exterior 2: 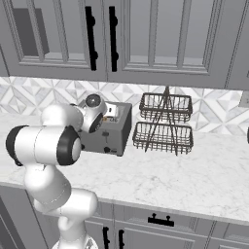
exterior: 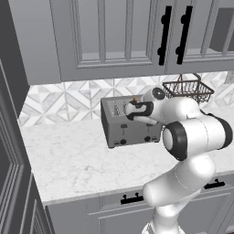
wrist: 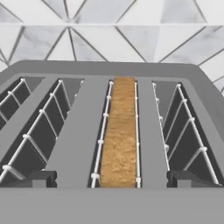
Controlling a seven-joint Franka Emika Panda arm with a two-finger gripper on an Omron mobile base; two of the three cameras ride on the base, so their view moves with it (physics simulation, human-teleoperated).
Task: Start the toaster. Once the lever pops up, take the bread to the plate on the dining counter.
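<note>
The grey toaster (exterior: 130,130) (exterior 2: 115,137) stands on the marble worktop against the tiled wall. My gripper (exterior: 135,109) (exterior 2: 104,115) hovers just over its top. In the hand view I look down into the toaster's (wrist: 78,144) slots, and the tan bread (wrist: 120,131) sits at the top of the third slot from the left. My gripper (wrist: 114,179) is open, with one dark fingertip on each side of the bread slot and nothing held between them. The toaster's front levers are hidden from the hand view. The plate and the dining counter are out of view.
A two-tier wire basket rack (exterior: 188,89) (exterior 2: 164,121) stands right of the toaster. Grey upper cabinets (exterior: 114,36) hang low over the worktop (exterior: 68,160). A tall dark cabinet (exterior: 9,137) closes off the left side.
</note>
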